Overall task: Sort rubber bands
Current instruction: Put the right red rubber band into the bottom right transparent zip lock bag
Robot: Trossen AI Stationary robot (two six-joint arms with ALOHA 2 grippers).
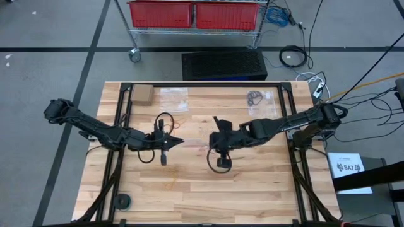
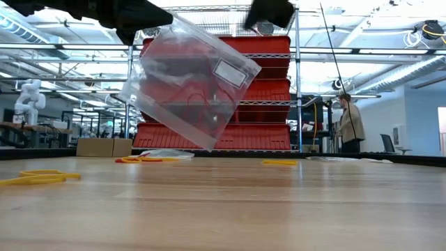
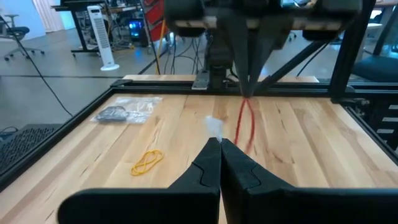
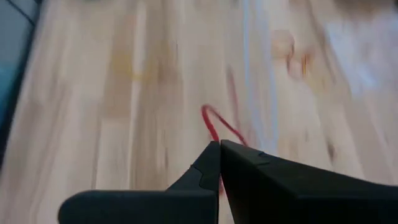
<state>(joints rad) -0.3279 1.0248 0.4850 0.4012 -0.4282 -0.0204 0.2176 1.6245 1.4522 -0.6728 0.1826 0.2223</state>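
Bag point(image 2: 191, 80), clear plastic, is hanging tilted above the table point(image 1: 202, 189), with red bands visible inside in the low view. Right gripper point(image 1: 218, 146) is sitting near table centre, jaws pressed together on a red band point(image 3: 245, 121) dangling below. Left gripper point(image 1: 178, 141) is facing it from 9 o'clock, jaws closed on the bag. Yellow bands point(image 2: 38, 178) are lying loose on the wood. Second bag point(image 1: 257, 98), holding dark bands, is resting toward 1 o'clock.
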